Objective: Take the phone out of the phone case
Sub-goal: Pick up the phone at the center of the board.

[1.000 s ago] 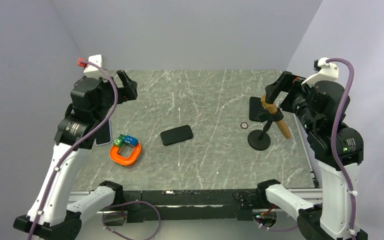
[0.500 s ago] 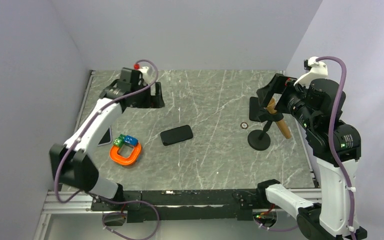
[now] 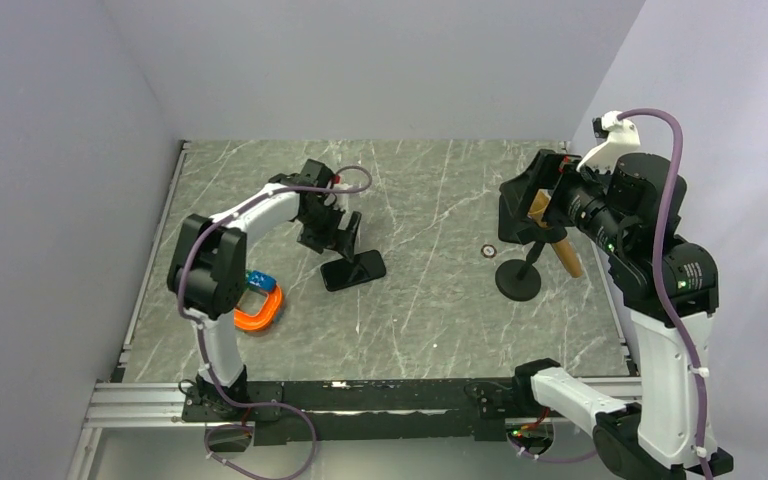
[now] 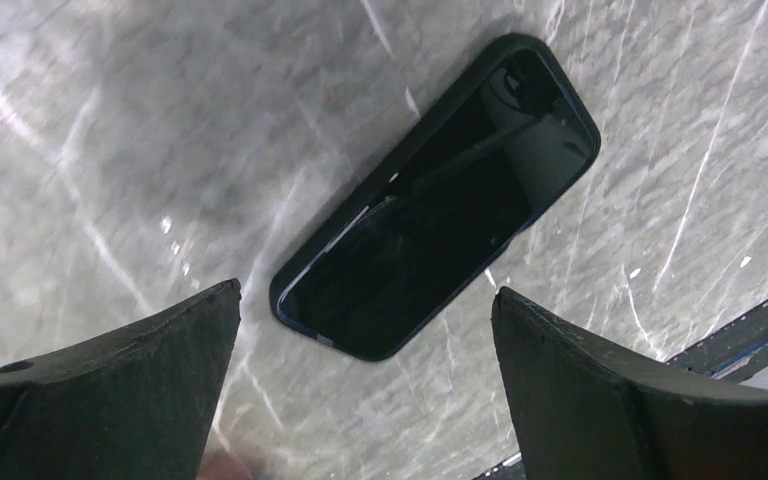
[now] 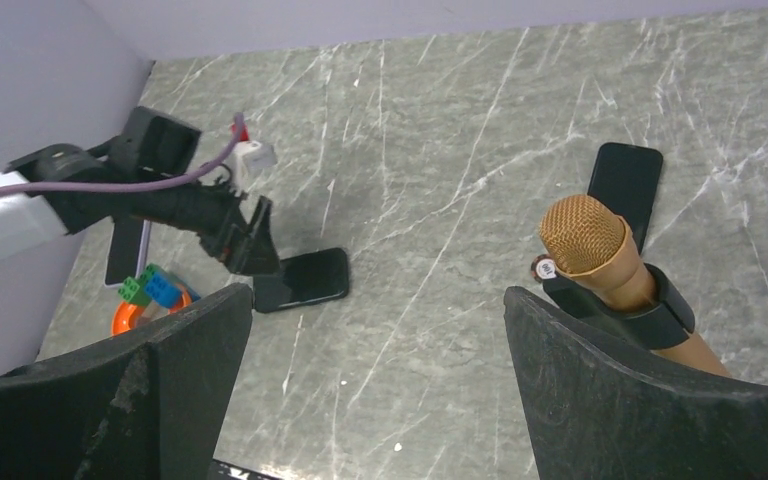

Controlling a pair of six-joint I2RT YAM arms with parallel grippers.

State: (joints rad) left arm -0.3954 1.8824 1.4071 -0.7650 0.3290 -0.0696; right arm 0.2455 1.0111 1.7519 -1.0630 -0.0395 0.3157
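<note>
Near the middle of the tabletop you find the phone, lying flat inside its case. Its long axis goes left to right, and the right end is turned a little toward the far wall. The face is black and glossy, and the case is a dark rim with rounded corners. The tabletop is grey stone with white veins. The left gripper hangs just above the phone, jaws wide apart and holding nothing. The right gripper, raised at the right, also has its jaws apart.
</note>
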